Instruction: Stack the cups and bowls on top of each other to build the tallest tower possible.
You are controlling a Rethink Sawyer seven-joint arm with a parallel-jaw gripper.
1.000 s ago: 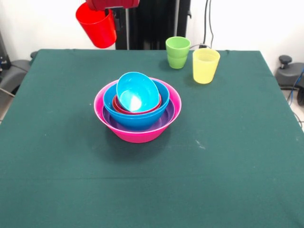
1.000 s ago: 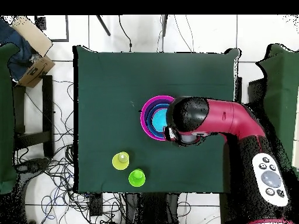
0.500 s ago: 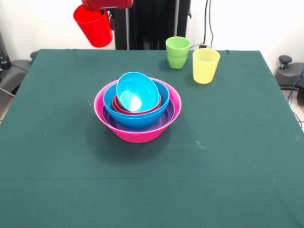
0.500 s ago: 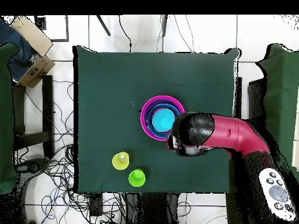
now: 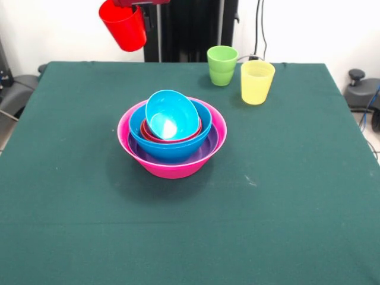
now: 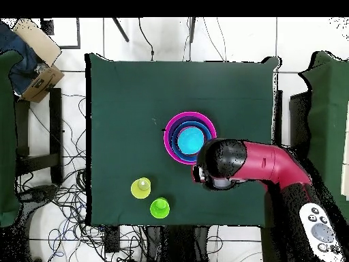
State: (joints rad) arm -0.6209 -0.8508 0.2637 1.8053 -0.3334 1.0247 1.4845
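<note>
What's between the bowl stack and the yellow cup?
Nothing: in the front view only bare green cloth lies between the tower and the yellow cup. The green cup stands beside the yellow one, off that line.

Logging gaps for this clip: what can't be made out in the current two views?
- Gripper: front view cuts it off at the top edge above the red cup; overhead, the arm covers both.
- Bowls nested inside the pink bowl: the tilted cyan bowl and blue bowl hide all but rims.
- Green cup: its far side is out of sight, front view.
</note>
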